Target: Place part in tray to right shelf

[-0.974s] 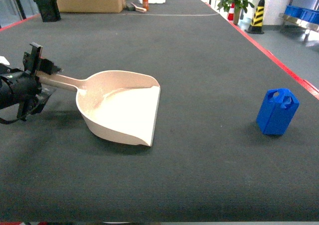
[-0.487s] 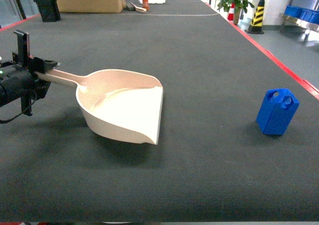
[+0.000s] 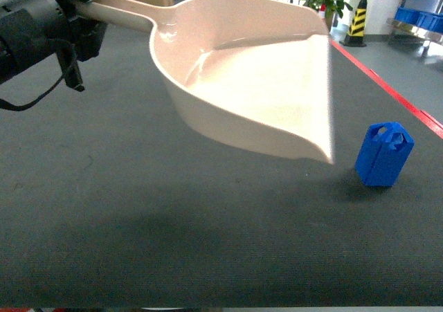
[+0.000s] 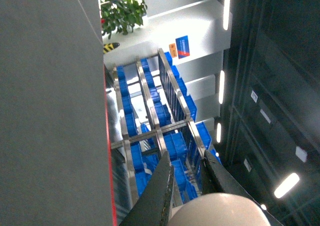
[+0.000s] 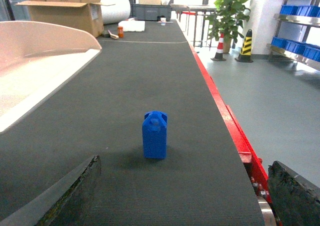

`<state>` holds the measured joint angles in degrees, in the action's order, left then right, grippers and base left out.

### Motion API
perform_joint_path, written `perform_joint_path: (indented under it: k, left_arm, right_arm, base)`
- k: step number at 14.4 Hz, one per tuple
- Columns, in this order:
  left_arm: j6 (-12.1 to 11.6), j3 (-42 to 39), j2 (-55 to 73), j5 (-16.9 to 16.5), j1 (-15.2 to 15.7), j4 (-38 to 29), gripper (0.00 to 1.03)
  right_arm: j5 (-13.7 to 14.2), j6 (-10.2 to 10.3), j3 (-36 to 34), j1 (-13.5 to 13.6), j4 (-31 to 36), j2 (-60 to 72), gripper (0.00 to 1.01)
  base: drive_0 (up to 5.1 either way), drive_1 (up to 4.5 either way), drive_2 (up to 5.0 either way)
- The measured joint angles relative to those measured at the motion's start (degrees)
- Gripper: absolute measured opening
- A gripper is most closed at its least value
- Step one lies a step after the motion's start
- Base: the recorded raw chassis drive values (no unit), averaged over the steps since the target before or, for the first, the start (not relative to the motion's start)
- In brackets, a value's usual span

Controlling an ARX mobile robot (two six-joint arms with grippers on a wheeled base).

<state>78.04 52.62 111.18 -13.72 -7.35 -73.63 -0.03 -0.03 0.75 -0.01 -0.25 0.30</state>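
The left pincer (image 3: 86,7) sits at the upper left of the head view, closed on the handle of the tray (image 3: 256,84). The tray is held above the bench (image 3: 173,243), clear of its dark surface, with the open lip facing right and a shadow on the mat below it. In the left wrist view the pincer fingers (image 4: 162,188) flank the tray handle end, with a steel rack (image 4: 150,110) of blue crates (image 4: 172,146) beyond. The part (image 3: 384,154) stands upright on the bench near its right red edge, just right of the tray lip and apart from it. In the right wrist view the right pincer (image 5: 182,196) is spread wide, with the part between its fingers and ahead of them, untouched.
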Motion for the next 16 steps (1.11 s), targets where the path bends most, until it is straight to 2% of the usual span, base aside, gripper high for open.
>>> perform_joint_path:
  k: [3, 5, 7, 10, 11, 12, 13, 14, 15, 16]
  left_arm:
    - [1.7, -1.2, -0.9, 2.3, -6.9, 0.2, 0.13]
    - [2.8, -0.1, 1.7, 2.8, -10.5, 0.0, 0.13]
    - [4.6, 0.9, 5.5, 3.8, -11.3, 0.3, 0.13]
    - [7.4, 2.0, 7.0, 6.4, -9.2, 0.2, 0.13]
    - [7.6, 2.0, 7.0, 6.5, -9.2, 0.3, 0.13]
    - [7.7, 2.0, 7.0, 6.4, -9.3, 0.3, 0.13]
    - [7.7, 2.0, 7.0, 6.4, -9.4, 0.2, 0.13]
    - [7.8, 2.0, 7.0, 6.3, -9.4, 0.2, 0.13]
    - [7.9, 2.0, 7.0, 6.3, -9.4, 0.4, 0.13]
    - [7.9, 2.0, 7.0, 6.3, -9.4, 0.3, 0.13]
  right_arm:
    - [0.0, 0.0, 0.0, 0.0, 0.0, 0.0, 0.98]
    - [0.0, 0.0, 0.0, 0.0, 0.0, 0.0, 0.98]
    - [0.0, 0.0, 0.0, 0.0, 0.0, 0.0, 0.98]
    - [0.0, 0.0, 0.0, 0.0, 0.0, 0.0, 0.98]
    - [0.2, 0.0, 0.0, 0.1, -0.6, 0.1, 0.98]
    - [10.2, 0.5, 3.9, 1.2, -7.6, 10.5, 0.98]
    - [9.5, 0.4, 4.2, -2.9, -3.8, 16.9, 0.98]
    - [7.3, -0.3, 4.2, -7.4, 0.8, 22.9, 0.98]
    - [3.5, -1.3, 4.8, -11.8, 7.6, 31.0, 0.98]
    - [0.3, -2.9, 5.9, -14.4, 13.1, 38.8, 0.98]
  base:
    - [0.0, 0.00, 0.0]
    - [0.0, 0.00, 0.0]
    - [0.0, 0.00, 0.0]
    - [0.0, 0.00, 0.0]
    - [0.0, 0.00, 0.0]
    - [0.0, 0.00, 0.0]
    - [0.0, 0.00, 0.0]
    - [0.0, 0.00, 0.0]
    - [0.0, 0.00, 0.0]
    - [0.0, 0.00, 0.0]
